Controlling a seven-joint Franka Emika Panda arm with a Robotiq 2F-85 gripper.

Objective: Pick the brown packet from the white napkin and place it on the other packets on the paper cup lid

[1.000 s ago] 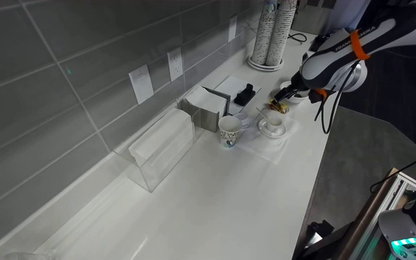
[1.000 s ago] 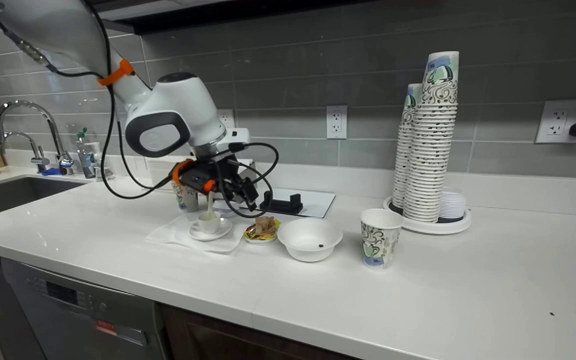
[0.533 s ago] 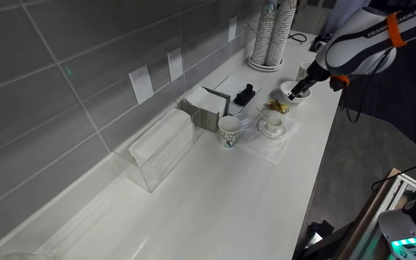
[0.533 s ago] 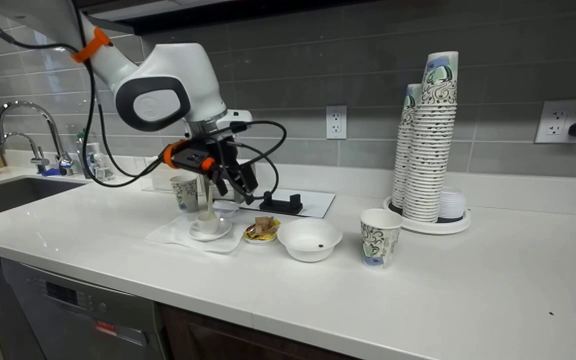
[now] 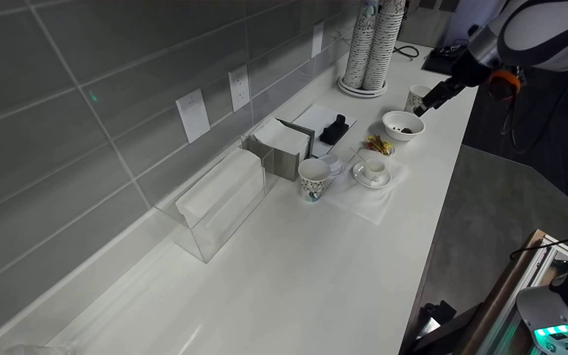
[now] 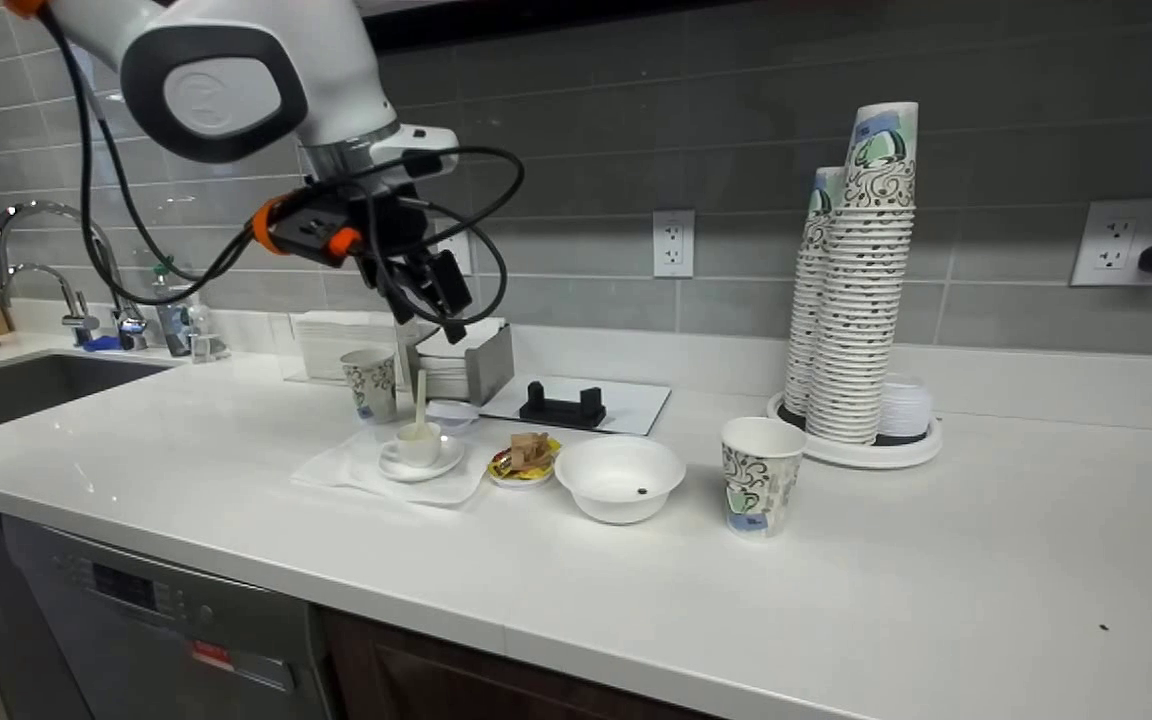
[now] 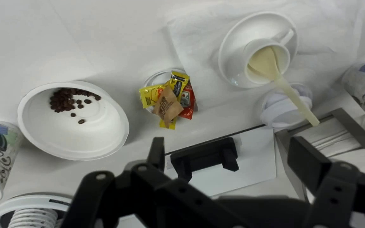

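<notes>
Wrist view downward, near; exterior views oblique, farther; all share bowl (image 7: 84,137).

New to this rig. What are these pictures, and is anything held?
It's a robot arm with a two-fingered claw. Two pictures come from cameras standing outside it; the third, the wrist view, looks down past the claw's fingers. On the white counter: patterned paper cups, a bowl with dark beans, a round lid piled with yellow and red packets and a brown packet on top, and a small white cup on a saucer on a napkin. The claw hangs open, holding nothing.
</notes>
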